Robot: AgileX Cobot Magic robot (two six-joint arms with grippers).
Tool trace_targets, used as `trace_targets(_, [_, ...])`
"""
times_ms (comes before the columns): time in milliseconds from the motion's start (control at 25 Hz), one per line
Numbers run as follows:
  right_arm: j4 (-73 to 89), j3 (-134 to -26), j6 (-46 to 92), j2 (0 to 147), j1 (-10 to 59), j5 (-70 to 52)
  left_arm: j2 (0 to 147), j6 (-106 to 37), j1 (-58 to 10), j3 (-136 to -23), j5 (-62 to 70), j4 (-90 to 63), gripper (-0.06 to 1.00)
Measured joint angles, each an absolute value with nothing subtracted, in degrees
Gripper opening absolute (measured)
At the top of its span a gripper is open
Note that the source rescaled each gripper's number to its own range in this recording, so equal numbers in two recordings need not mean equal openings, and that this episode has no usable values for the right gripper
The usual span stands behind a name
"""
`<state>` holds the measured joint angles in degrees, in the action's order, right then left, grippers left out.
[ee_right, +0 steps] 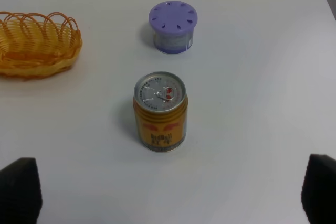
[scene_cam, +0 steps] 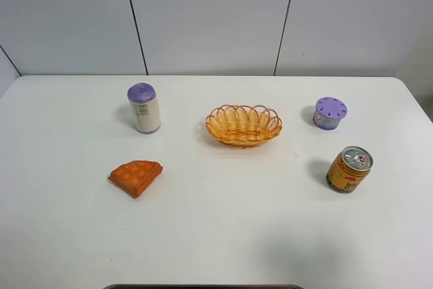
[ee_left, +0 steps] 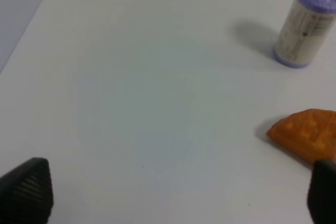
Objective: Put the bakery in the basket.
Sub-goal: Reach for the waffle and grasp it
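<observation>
The bakery point(scene_cam: 137, 176) is an orange-brown waffle wedge lying flat at the front left of the white table. The basket point(scene_cam: 243, 124), golden wicker with a looped rim, stands empty near the table's middle. Neither arm shows in the high view. In the left wrist view my left gripper point(ee_left: 173, 198) is open over bare table, with the bakery point(ee_left: 307, 132) just beyond one fingertip. My right gripper point(ee_right: 169, 192) is also open, nothing between its fingers. An edge of the basket point(ee_right: 37, 45) shows off to one side in that view.
A white canister with a purple cap point(scene_cam: 144, 107) stands upright behind the bakery. A small purple-lidded pot point(scene_cam: 329, 112) sits right of the basket. A yellow drink can point(scene_cam: 348, 169) stands in front of the pot, straight ahead of the right gripper.
</observation>
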<state>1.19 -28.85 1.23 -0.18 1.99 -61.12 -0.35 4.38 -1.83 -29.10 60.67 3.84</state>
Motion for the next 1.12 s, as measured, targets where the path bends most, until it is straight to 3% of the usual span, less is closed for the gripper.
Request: trace_targets(1120, [1.2,-28.8,1.2,-0.2,2.0,-61.1,-0.3,4.4,-1.8,-29.1,60.7,3.8,1.00])
